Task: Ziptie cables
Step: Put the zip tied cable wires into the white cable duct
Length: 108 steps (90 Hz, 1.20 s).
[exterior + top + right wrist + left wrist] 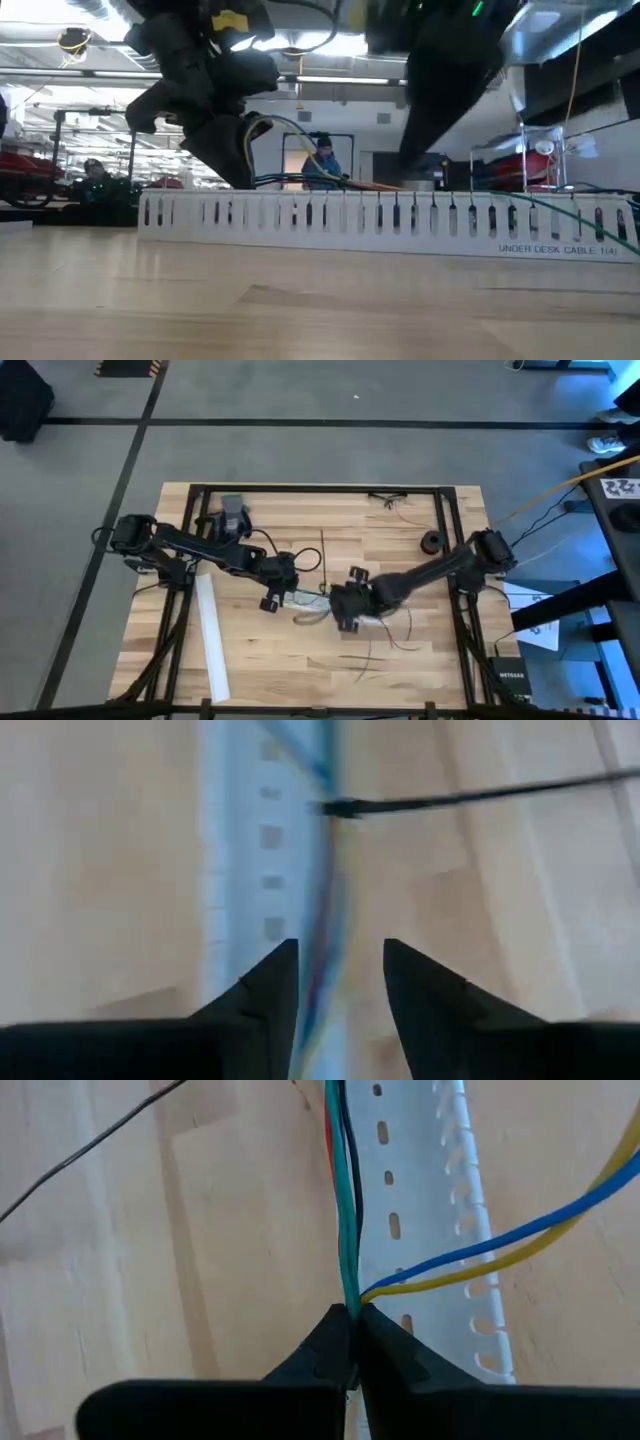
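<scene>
While the left hand (352,1342) pinched the cables (346,1210) tight, the wide-open, empty right hand (340,982) risked nudging the bundle off the white slotted strip (245,840)

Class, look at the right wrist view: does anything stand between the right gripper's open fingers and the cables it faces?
Nothing visible does. The right gripper is open, and the cables run along the white slotted strip straight into the gap between its fingers. The left gripper is shut on the cables.
</scene>
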Available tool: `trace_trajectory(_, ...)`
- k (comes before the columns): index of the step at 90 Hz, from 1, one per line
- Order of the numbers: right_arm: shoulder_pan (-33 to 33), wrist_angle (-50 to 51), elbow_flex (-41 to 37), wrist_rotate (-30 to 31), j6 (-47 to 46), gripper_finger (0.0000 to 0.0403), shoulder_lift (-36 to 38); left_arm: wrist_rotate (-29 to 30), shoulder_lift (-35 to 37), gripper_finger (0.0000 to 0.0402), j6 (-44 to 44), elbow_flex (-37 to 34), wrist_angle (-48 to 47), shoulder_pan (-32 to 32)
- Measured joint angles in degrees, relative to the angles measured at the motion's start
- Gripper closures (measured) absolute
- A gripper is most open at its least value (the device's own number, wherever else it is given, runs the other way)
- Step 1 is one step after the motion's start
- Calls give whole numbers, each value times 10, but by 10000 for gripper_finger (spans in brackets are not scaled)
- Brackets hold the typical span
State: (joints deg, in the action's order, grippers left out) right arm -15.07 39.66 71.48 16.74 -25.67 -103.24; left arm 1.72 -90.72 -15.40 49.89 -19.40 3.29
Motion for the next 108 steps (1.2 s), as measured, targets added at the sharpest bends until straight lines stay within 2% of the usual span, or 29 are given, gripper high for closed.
trace_trajectory(6,23,-13,-4,-23,15,280,0,0,0,396,0,0,1,3)
trace_trajectory(23,65,-64,-3,-159,55,309,-10,0,0,396,-8,0,2,5)
trace_trajectory(55,67,-62,-3,-166,83,397,-20,0,0,396,-11,0,2,5)
trace_trajectory(95,1,67,-4,-178,6,402,-18,0,11,396,15,0,-58,5)
trace_trajectory(108,-21,89,-8,-157,-27,402,-18,-1,12,396,21,1,-74,4)
